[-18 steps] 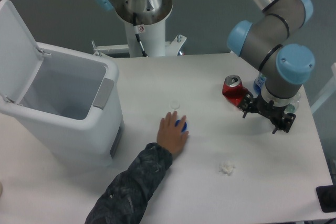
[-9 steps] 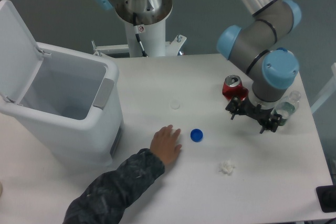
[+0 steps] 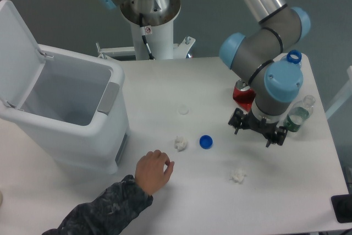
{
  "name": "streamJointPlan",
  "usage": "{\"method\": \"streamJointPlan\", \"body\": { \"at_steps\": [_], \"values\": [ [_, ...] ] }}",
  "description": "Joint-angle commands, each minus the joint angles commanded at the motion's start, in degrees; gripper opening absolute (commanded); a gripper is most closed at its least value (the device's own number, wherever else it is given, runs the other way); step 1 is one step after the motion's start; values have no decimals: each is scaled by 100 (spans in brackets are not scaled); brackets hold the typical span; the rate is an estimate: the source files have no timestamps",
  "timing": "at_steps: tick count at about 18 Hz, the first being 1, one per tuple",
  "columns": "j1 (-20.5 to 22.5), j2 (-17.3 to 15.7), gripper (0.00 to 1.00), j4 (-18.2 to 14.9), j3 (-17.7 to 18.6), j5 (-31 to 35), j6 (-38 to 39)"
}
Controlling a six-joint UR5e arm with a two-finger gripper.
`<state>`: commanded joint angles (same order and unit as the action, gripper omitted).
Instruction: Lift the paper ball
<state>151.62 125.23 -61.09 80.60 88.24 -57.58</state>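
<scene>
Paper ball [image 3: 237, 176], lumpy and pure white, sits alone on the smooth white desk [image 3: 165, 202].
End effector [image 3: 257, 134] hangs above it, holding nothing; finger gap unclear. Nearby: round blue cap [image 3: 206, 142], creamy wad [image 3: 180, 143], person's hand [image 3: 153, 170], red can [image 3: 242, 94].

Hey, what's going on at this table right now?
A robot arm is set to pick up the paper ball, which lies untouched on the table. The claw hovers up and to the right of it, beside a red can, gripping nothing. A person's hand rests near the white bin, close to a second, creamier wad and a blue cap.
</scene>
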Motion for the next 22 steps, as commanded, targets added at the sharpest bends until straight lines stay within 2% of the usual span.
{"method": "streamJointPlan", "body": {
  "at_steps": [3, 7, 11, 22],
  "values": [
    [-132, 168, 79, 150, -27, 0, 221],
    [-203, 317, 77, 282, -36, 9, 256],
    [-220, 449, 71, 396, -54, 26, 256],
    [-299, 651, 54, 423, -168, 53, 317]
  ]
}}
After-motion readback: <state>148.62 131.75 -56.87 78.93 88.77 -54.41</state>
